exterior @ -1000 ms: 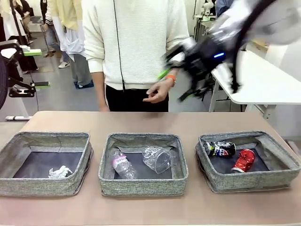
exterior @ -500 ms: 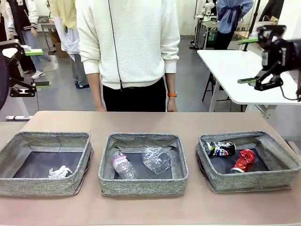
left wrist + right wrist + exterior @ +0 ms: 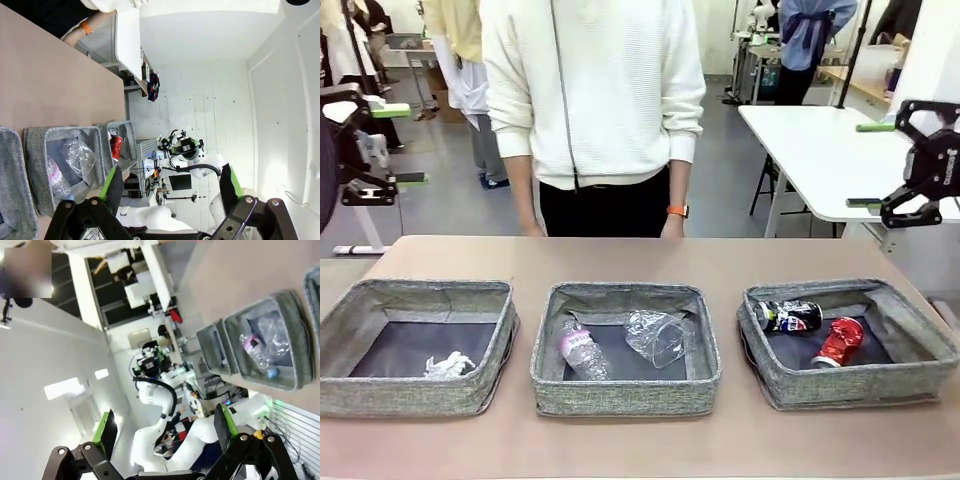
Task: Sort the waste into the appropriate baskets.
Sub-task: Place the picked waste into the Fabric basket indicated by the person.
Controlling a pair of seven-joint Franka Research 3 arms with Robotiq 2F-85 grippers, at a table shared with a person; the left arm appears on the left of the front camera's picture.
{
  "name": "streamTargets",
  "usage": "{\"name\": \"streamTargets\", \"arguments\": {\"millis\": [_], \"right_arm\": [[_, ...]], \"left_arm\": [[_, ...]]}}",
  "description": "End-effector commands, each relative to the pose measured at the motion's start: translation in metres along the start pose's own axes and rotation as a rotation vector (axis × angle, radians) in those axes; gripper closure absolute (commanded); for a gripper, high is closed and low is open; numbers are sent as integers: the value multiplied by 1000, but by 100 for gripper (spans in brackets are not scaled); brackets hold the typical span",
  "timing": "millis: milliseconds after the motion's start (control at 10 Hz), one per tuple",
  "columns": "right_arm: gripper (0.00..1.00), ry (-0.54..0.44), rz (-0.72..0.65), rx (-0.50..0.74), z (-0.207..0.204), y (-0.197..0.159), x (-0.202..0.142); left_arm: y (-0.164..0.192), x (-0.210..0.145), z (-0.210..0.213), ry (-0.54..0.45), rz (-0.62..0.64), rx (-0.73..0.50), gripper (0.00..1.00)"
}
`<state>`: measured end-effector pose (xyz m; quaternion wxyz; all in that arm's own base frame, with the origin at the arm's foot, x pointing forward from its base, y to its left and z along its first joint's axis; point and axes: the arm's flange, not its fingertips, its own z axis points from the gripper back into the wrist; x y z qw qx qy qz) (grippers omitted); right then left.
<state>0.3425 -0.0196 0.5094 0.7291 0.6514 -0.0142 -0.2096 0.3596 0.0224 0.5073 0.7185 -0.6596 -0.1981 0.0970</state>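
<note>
On the worktop [image 3: 620, 255], three baskets [image 3: 625, 350] sit in a row. The right one holds both cans [image 3: 788, 316], the middle one the cup [image 3: 655, 337] and bottle [image 3: 580, 350], and the left one what looks like the paper wad [image 3: 448, 366]. The right pincer [image 3: 888, 165] and left pincer [image 3: 170, 192] are raised, wide and empty.

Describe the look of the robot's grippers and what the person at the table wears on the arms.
The right gripper is a black linkage frame with white lettering on its body and two fingers faced with green pads. The left gripper is alike: black, green-padded. The person wears a cream ribbed sweater with long sleeves and an orange wristband.
</note>
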Motion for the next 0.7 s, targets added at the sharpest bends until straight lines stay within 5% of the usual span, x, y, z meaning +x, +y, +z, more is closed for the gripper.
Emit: {"name": "streamTargets", "arguments": {"millis": [0,600], "right_arm": [[0,65,-21,58,10,7,7],[0,65,-21,58,10,7,7]], "left_arm": [[-2,-3,-1,-6,5,-13,0],[-2,-3,-1,-6,5,-13,0]]}}
